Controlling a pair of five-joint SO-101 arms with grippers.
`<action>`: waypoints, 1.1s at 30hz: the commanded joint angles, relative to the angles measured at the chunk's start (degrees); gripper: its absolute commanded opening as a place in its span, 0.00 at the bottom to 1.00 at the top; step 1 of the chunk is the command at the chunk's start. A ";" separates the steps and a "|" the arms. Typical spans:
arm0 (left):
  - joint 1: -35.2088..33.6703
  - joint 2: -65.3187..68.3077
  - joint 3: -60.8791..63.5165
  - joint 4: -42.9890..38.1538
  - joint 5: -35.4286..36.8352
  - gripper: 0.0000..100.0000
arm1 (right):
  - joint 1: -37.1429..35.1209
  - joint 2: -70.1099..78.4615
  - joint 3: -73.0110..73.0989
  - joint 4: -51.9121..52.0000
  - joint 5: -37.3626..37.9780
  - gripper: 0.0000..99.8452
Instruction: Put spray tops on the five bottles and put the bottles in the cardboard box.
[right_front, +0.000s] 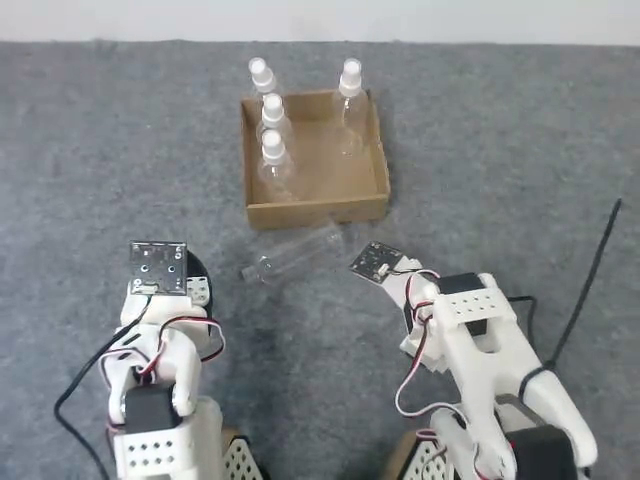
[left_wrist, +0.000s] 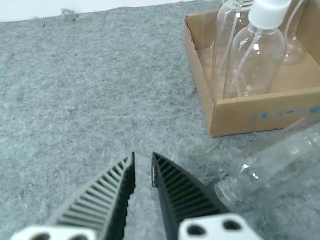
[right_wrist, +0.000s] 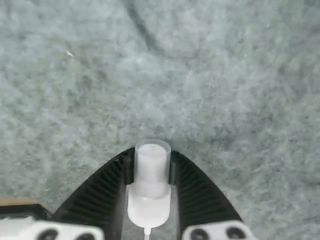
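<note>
L end effector (left_wrist: 143, 156) barely ajar; R end effector (right_wrist: 151, 155) clamped on spray top (right_wrist: 149, 192).

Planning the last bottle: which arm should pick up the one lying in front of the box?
Left. The left gripper is empty, with the lying bottle close beside it; the right gripper is shut on a spray top.

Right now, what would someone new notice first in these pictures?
Four bottles with spray tops stand in the cardboard box. A fifth bottle, topless, lies on the grey carpet just in front of it, and the right gripper is shut on a white spray top.
</note>
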 joint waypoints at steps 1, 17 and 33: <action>-0.26 -1.05 -0.48 -2.11 -0.35 0.05 | 0.04 0.84 -6.95 6.81 0.88 0.01; -0.44 -1.05 -0.48 -2.11 -0.35 0.05 | -15.78 1.01 -41.23 27.47 -24.53 0.01; -0.53 -1.05 -0.48 -2.11 -0.35 0.05 | -24.84 0.92 -43.52 10.77 -62.86 0.01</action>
